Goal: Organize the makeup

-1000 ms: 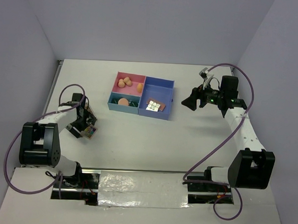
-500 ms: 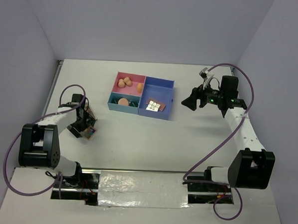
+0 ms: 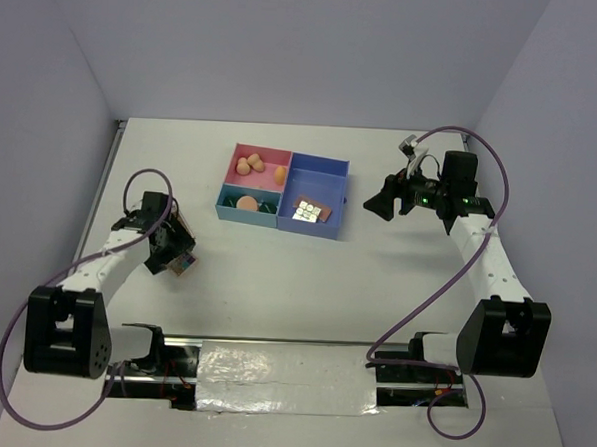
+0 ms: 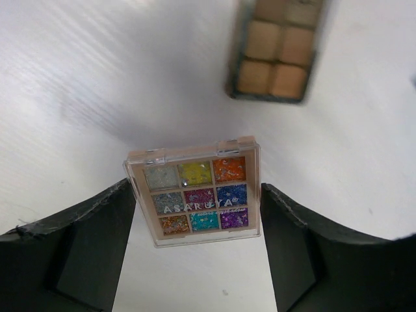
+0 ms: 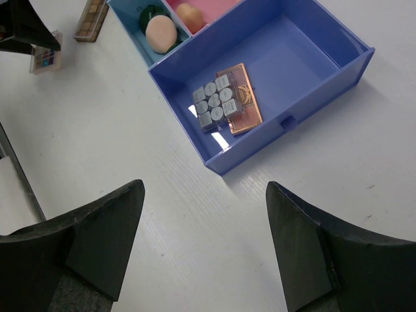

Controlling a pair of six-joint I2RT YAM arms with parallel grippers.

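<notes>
Left gripper (image 4: 196, 190) straddles the glitter palette (image 4: 193, 195), lower centre of the wrist view. Its fingertips press both side edges, so it reads as gripped. Tray (image 3: 318, 231) lies upper centre in the top view. Right gripper (image 5: 205, 188) is wide, empty.

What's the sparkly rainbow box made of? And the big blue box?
The small square nine-colour glitter eyeshadow palette looks like clear hard plastic: its see-through lid catches the light, with sparkly powder pans beneath. The blue rectangular tray compartment looks like smooth, slightly glossy moulded plastic, going by its even colour and thin straight walls.
</notes>
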